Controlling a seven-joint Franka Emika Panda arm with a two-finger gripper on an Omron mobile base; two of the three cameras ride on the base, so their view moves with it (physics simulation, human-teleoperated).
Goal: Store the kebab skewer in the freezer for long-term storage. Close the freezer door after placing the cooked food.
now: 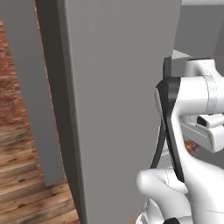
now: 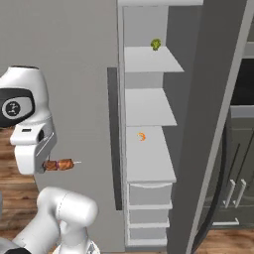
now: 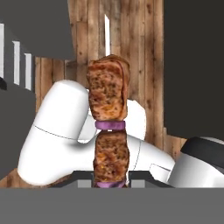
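Currently, my inventory from the remote station:

Skewer: the skewer (image 2: 59,164) sticks out sideways from the claw (image 2: 45,165), level with the low freezer shelves and well left of them; in the hand view it runs straight up from between the tips (image 3: 108,131).
Claw: clamped on one end of the skewer, tips close together; I see no gap beside the meat.
Skewer, build: two brown, grainy, seared-looking chunks, purple rings between and below them, a thin pale stick poking out past the far chunk.
Skewer, handling: I judge it light and stiff along the stick, the chunks softer and likely to crumble if squeezed hard; being long and thin, it may swing in the grip. Best hold is across a chunk near one end, as now.
Freezer: the freezer (image 2: 149,149) stands open, a narrow tall bay with flat white shelves and white drawers below.
Shelf items: a small green lump (image 2: 156,44) on the top shelf, a small orange bit (image 2: 142,136) on a lower one.
Door: the door (image 1: 118,109) is swung wide, flat matte grey, to the right of the shelves.
Floor: wood planks (image 1: 26,192).
Wall: brick (image 1: 8,65).
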